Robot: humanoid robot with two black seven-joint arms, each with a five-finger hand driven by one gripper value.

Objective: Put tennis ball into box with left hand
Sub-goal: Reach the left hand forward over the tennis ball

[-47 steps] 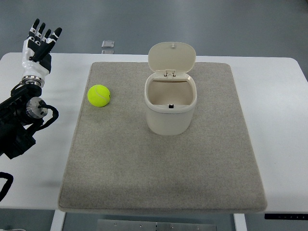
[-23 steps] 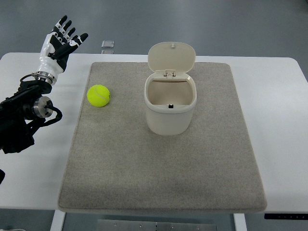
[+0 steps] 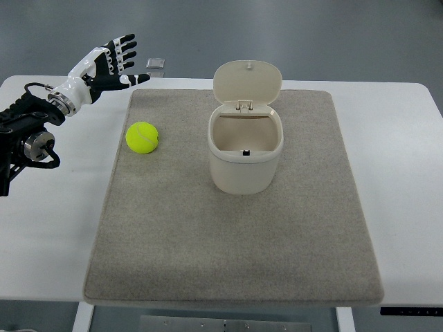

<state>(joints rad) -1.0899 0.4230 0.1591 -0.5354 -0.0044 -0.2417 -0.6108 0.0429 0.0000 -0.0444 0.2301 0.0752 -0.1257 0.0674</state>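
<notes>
Top view, fuzzy yellow tennis ball (image 3: pixel 142 137) on felt-like grey mat (image 3: pixel 235 207), smooth cream plastic box (image 3: pixel 245 153) with rounded lid up, apparently empty, left hand (image 3: pixel 107 63) spread above table's far-left edge, holding nothing

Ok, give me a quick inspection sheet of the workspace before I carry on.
Surface: white table with a grey mat lying flat.
Job's things: tennis ball on the mat's left part, untouched; cream box mid-mat, upright, lid open, inside looks empty.
Clutter: small clear square object beyond the mat's far left corner.
Hands: left hand open, fingers spread, raised beyond the ball; right not in view.
Cables: black cable looping at the left forearm.
Surroundings: grey floor.
</notes>
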